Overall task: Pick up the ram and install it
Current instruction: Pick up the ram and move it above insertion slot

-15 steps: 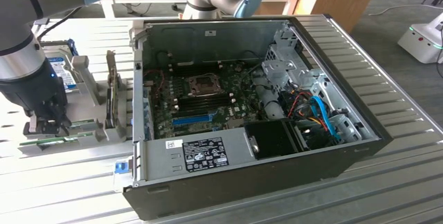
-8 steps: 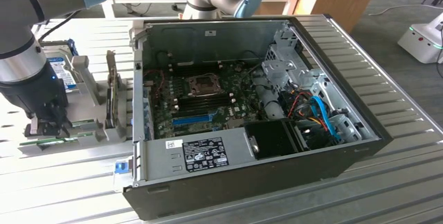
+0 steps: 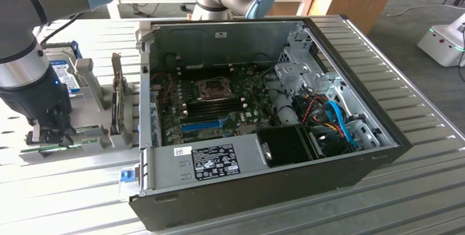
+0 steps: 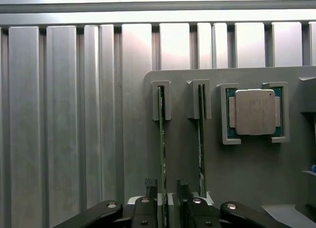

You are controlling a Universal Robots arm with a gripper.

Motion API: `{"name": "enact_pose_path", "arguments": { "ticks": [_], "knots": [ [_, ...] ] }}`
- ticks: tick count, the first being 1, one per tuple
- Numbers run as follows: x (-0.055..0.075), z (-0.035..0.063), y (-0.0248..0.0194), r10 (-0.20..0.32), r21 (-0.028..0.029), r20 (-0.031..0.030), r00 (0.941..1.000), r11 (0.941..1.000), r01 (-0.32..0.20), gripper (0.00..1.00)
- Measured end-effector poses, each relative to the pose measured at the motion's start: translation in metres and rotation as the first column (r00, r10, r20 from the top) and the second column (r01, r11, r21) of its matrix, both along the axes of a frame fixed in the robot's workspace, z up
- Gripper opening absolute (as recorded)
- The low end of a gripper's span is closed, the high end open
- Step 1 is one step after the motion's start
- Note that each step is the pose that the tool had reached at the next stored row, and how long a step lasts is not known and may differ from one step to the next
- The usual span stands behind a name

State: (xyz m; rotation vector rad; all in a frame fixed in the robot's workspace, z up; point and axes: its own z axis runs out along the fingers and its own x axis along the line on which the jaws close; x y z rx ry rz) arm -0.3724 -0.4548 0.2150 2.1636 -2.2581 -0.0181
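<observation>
The black claw (image 4: 166,191) stands open astride the thin green ram stick (image 4: 161,139); light, stiff, probably fragile, best pinched across its flat faces

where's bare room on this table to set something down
Bare table on the exterior view's right of the computer case and along its near side. Crowded: the grey holder, with the gripper over one ram stick.
</observation>
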Motion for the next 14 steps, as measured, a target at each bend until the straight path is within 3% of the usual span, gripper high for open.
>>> {"name": "enact_pose_path", "arguments": {
  "ticks": [7,14],
  "knots": [
    [-0.0001,-0.0004,-0.0016,0.0,0.0001,0.0,1.0,1.0,0.0,0.3],
    [-0.0001,-0.0074,-0.0017,0.0,0.0,-0.0001,1.0,1.0,0.0,0.3]
  ]
}}
